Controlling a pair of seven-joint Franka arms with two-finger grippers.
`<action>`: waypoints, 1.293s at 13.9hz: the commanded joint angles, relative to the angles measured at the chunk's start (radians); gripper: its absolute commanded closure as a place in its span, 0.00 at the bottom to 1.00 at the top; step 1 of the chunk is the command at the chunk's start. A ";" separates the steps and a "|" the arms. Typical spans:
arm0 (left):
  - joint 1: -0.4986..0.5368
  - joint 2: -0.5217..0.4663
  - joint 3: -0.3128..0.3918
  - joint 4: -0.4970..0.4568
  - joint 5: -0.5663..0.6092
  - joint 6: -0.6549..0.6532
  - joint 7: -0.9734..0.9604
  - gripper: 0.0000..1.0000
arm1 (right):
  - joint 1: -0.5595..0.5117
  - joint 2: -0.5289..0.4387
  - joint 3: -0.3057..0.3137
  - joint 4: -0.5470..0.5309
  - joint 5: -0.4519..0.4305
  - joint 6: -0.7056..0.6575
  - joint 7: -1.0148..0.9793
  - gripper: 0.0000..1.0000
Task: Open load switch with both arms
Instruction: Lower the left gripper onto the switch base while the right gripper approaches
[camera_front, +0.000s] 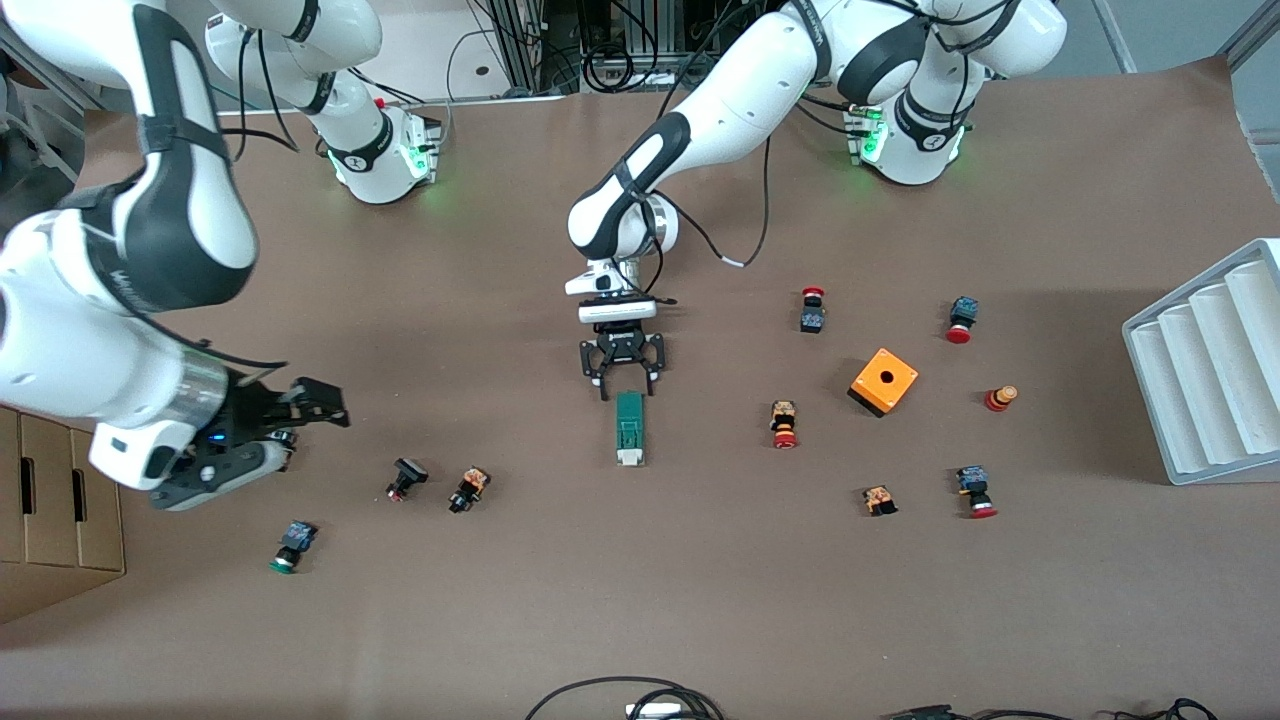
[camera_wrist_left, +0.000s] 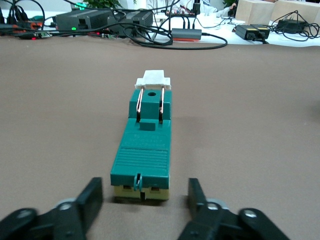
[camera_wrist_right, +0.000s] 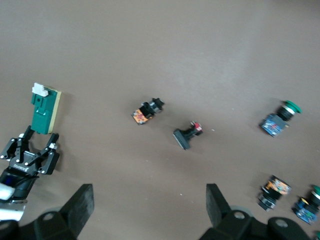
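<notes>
The load switch (camera_front: 629, 428) is a narrow green block lying flat mid-table, with its white sliding piece at the end nearer the front camera. My left gripper (camera_front: 628, 388) is low at the switch's other end. In the left wrist view its fingers (camera_wrist_left: 94, 196) stand on either side of that end of the switch (camera_wrist_left: 145, 145), with a gap on each side, so the left gripper (camera_wrist_left: 145, 187) is open and touches nothing. My right gripper (camera_front: 318, 402) hangs open and empty over bare table toward the right arm's end; the right wrist view shows the right gripper (camera_wrist_right: 150, 196) with only table between its fingers.
Small push-buttons lie scattered: a black one (camera_front: 405, 478), an orange-marked one (camera_front: 469, 489) and a green-capped one (camera_front: 295, 545) under the right arm. An orange box (camera_front: 883, 381), several red-capped buttons and a grey tray (camera_front: 1210, 380) sit toward the left arm's end. A cardboard box (camera_front: 50, 500) is at the table's edge.
</notes>
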 joint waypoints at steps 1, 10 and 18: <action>-0.014 0.020 0.013 0.016 0.020 -0.023 -0.022 0.47 | 0.028 0.033 -0.010 0.007 0.021 0.040 -0.009 0.00; -0.014 0.022 0.013 0.014 0.020 -0.056 -0.016 0.54 | 0.180 0.093 -0.008 0.020 0.022 0.194 -0.008 0.00; -0.023 0.032 0.013 0.012 0.020 -0.058 -0.022 0.54 | 0.269 0.175 -0.008 0.084 0.024 0.229 -0.028 0.00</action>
